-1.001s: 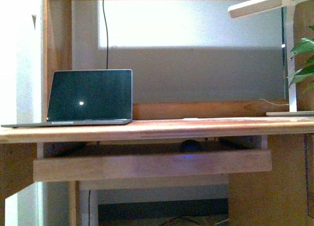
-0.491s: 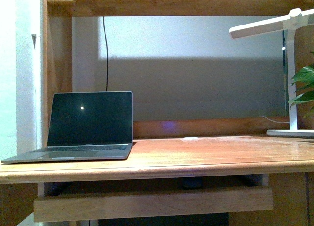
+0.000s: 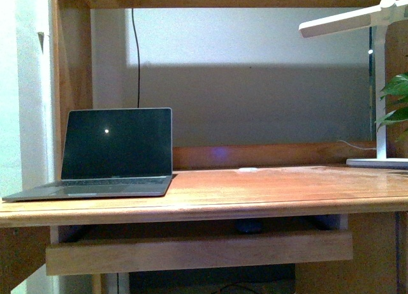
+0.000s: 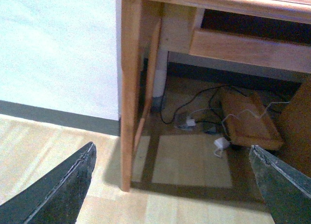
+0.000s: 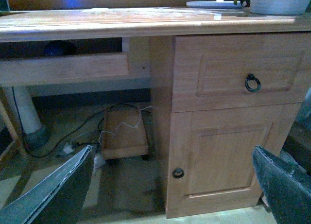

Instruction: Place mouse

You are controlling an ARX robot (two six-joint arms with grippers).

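The mouse (image 3: 249, 226) is a small dark domed shape on the pull-out tray (image 3: 197, 251) under the desk top, mostly hidden behind the tray's front board. It also shows in the right wrist view (image 5: 58, 48) as a dark bluish dome in the shadow under the desk top. My left gripper (image 4: 172, 147) is open and empty, low over the floor near the desk's left leg. My right gripper (image 5: 172, 151) is open and empty, low in front of the desk's cabinet door. Neither arm shows in the front view.
An open laptop (image 3: 115, 150) with a dark screen sits at the desk's left. A white lamp (image 3: 379, 83) and a plant (image 3: 396, 99) stand at the right. Below are cables and a wheeled board (image 4: 248, 122). The cabinet has a drawer ring (image 5: 252, 82) and door knob (image 5: 178, 173).
The front view has risen since a second ago, so more of the desk top shows and the mouse is more hidden behind the tray's board. Nothing on the desk has moved.
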